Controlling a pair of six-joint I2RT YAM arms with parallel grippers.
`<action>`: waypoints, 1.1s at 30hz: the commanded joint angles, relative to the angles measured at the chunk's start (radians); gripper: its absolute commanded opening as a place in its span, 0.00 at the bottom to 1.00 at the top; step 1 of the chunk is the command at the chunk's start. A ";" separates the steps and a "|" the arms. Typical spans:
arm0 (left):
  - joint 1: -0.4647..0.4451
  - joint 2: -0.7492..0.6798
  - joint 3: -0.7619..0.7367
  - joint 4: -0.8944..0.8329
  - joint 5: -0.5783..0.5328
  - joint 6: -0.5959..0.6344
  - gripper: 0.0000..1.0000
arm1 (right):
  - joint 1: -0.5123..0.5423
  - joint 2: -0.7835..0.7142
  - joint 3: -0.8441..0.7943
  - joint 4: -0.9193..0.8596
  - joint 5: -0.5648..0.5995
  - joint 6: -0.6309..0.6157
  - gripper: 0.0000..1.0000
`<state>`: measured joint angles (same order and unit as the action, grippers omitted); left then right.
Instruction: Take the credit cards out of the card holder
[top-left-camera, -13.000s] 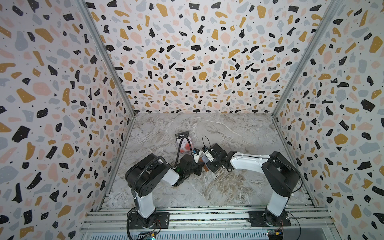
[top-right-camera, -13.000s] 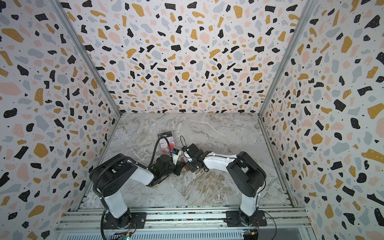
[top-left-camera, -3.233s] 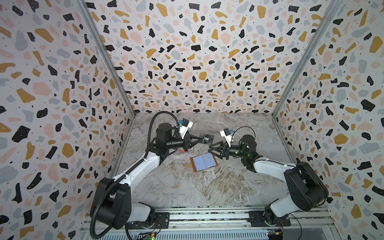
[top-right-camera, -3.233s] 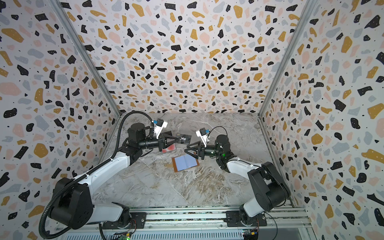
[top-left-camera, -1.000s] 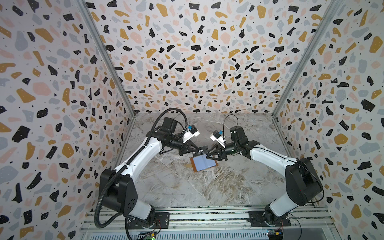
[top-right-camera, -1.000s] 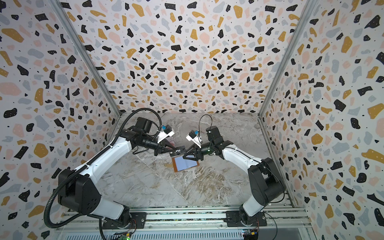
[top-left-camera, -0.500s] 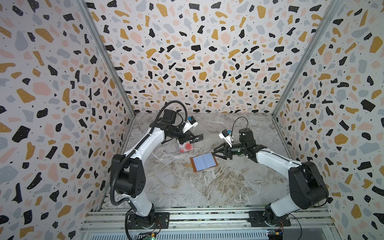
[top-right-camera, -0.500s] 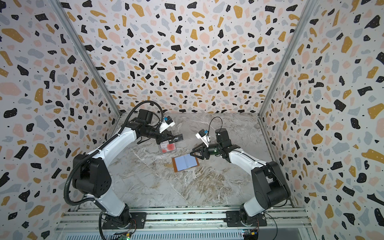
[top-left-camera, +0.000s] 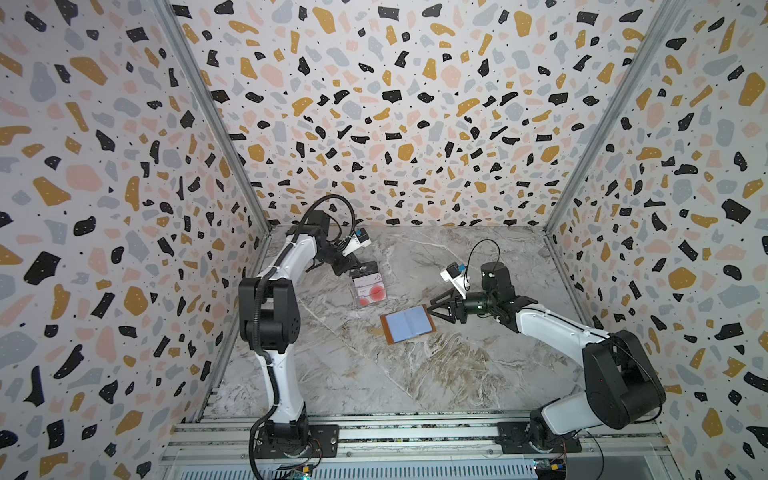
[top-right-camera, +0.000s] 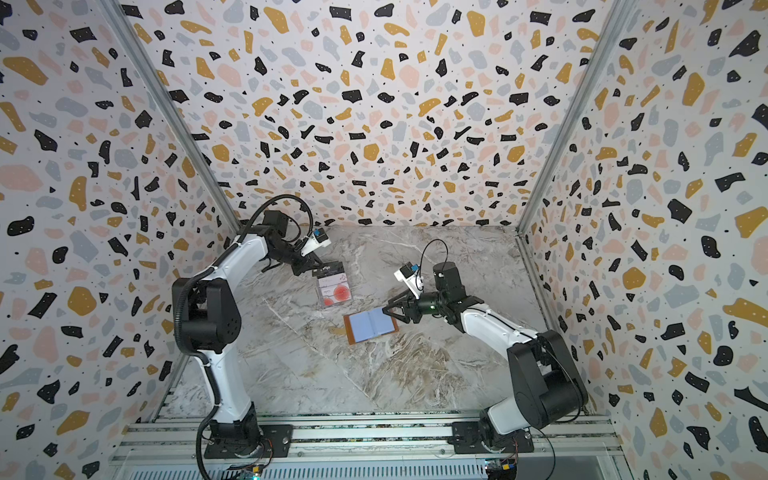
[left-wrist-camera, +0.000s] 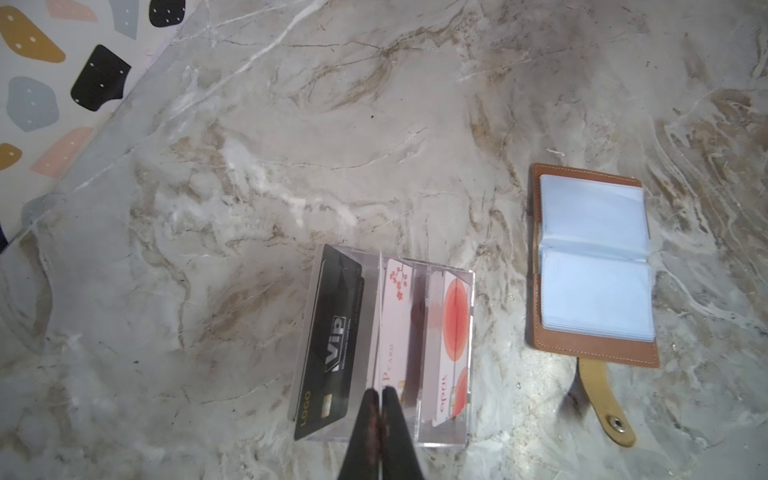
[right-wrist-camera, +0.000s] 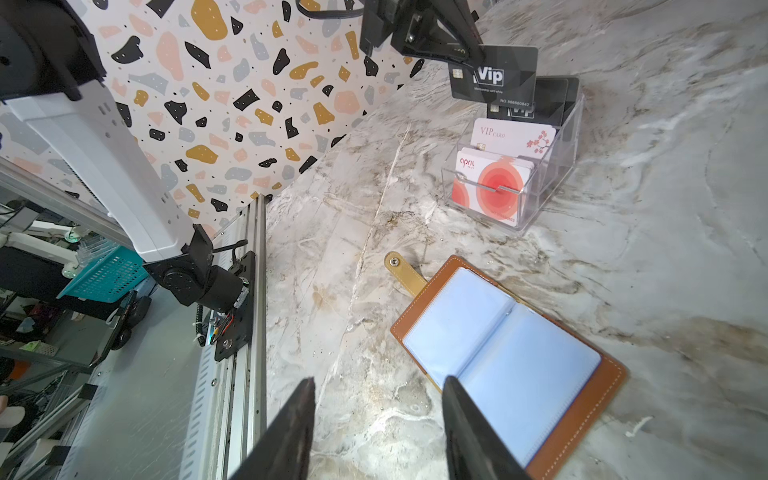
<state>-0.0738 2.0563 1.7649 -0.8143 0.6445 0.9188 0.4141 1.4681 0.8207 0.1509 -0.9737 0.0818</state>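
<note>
Grey Vip card (right-wrist-camera: 494, 75) pinched in closed left gripper (top-left-camera: 352, 269), left arm reaching far-left over clear case (top-left-camera: 370, 293). Open card holder (top-left-camera: 408, 324) flat mid-table; right arm extended low, right gripper (top-left-camera: 432, 309) half-open, empty, just right of it.

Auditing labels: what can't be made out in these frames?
- Tan leather card holder: frosted bluish sleeves hide any cards, every view.
- Dark grey Vip card in shut left gripper: edge-on in left wrist view, face unreadable.
- Clear plastic case: rear cards' count hidden by front cards; print too small in both top views.
</note>
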 joint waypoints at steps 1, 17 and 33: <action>0.012 0.012 0.024 -0.008 0.043 0.030 0.00 | -0.005 -0.033 0.000 0.014 0.003 0.004 0.50; 0.022 0.048 -0.047 0.192 0.071 -0.042 0.00 | -0.003 -0.024 0.013 0.030 -0.005 0.022 0.50; 0.022 0.017 -0.105 0.257 0.021 -0.060 0.36 | -0.005 -0.015 0.018 0.031 0.000 0.009 0.50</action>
<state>-0.0563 2.1208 1.6802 -0.5823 0.6777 0.8692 0.4141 1.4670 0.8192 0.1707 -0.9745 0.0967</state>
